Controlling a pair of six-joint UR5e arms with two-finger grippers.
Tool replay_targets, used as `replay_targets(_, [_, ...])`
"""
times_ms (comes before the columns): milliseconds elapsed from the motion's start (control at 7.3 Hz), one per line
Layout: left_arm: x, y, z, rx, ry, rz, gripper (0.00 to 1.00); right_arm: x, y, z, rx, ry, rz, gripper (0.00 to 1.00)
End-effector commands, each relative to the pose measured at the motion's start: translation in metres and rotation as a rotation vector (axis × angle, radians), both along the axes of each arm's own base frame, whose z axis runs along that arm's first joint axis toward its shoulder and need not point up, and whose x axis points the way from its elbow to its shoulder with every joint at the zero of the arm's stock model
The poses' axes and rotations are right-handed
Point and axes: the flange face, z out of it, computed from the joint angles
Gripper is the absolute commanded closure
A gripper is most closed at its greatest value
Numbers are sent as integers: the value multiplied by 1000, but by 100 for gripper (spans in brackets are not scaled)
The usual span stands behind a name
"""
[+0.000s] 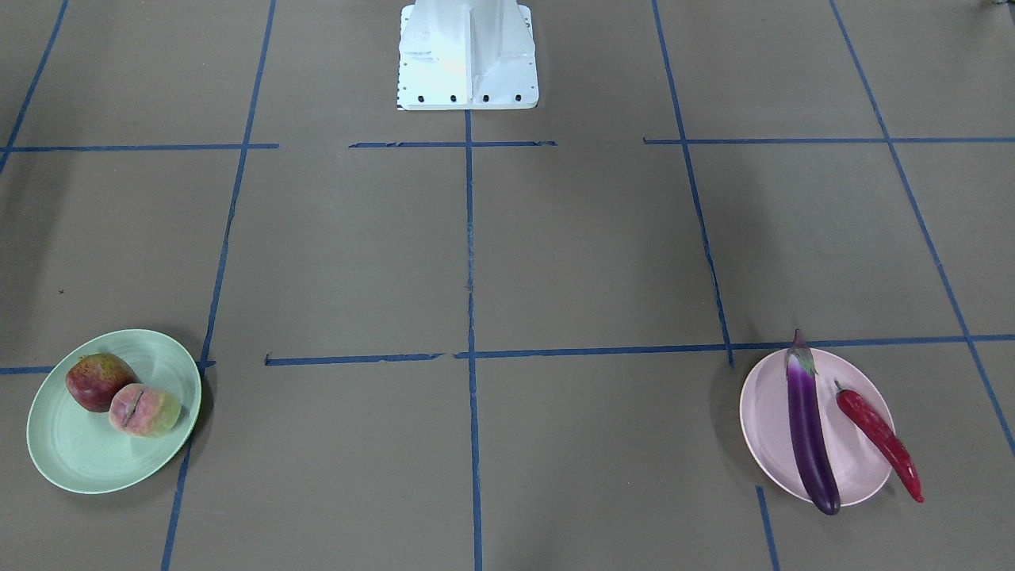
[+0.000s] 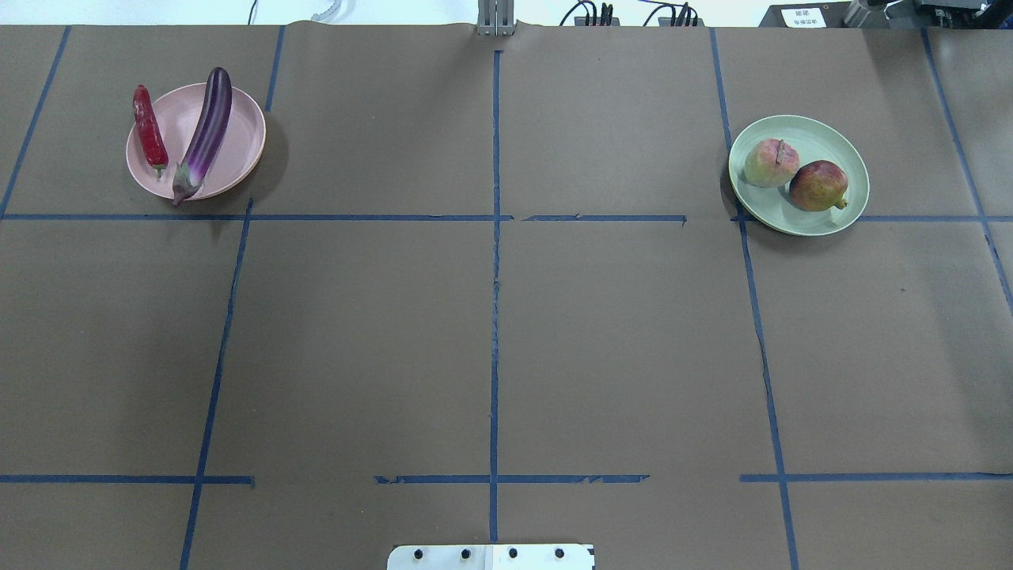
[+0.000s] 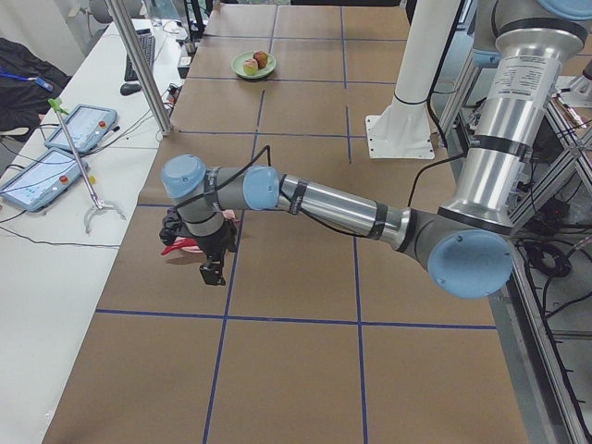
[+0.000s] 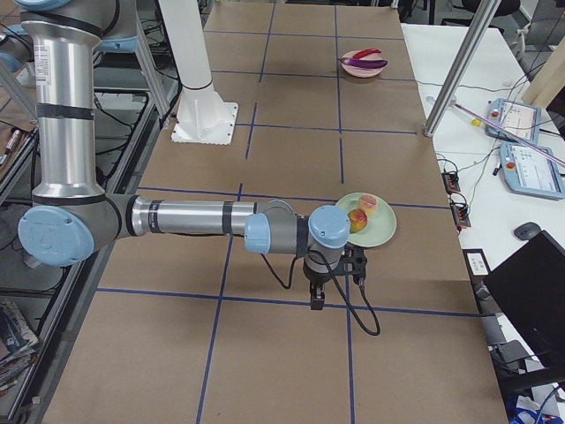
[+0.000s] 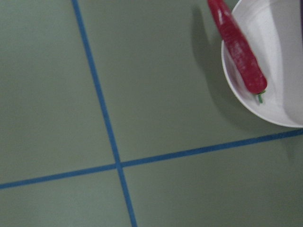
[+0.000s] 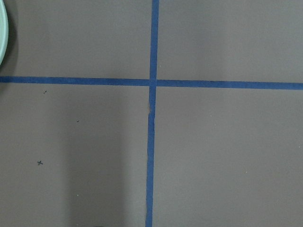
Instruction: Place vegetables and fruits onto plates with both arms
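Note:
The purple eggplant [image 1: 809,428] and the red chili [image 1: 879,432] lie on the pink plate [image 1: 765,412], the chili's tip over the rim. The dark red apple [image 1: 97,381] and the creased peach [image 1: 143,410] sit on the mint green plate [image 1: 79,460]. My left gripper [image 3: 213,273] hangs well above the table beside the pink plate; I cannot tell if it is open or shut. My right gripper [image 4: 318,299] hangs beside the green plate [image 4: 375,231]; I cannot tell its state either. The left wrist view shows the chili [image 5: 239,47] on the plate [image 5: 279,71].
The white base block [image 1: 468,55] stands at the table's robot side. Blue tape lines cross the brown table. A white side bench with tablets [image 3: 55,148] and a metal post [image 3: 139,65] runs along the far edge, beyond both plates.

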Motion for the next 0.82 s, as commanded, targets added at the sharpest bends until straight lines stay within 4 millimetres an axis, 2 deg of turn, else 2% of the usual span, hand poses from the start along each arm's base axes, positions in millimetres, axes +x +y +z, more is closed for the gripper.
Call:
replay_targets(0, [-12,75,35,-63,104,-43,0,0,0,-1,1,-7,0,0])
replay_targets(137, [-13,77,37,-62,95,-41,0,0,3,2,-5,-6,1,0])
replay_targets(411, [-13,107,69,-24,96,-39,0,0,5,4,-8,-5,0,0])
replay_targets(685, [-13,114,89,-45,79,-43,0,0,6,4,-10,-5,1,0])
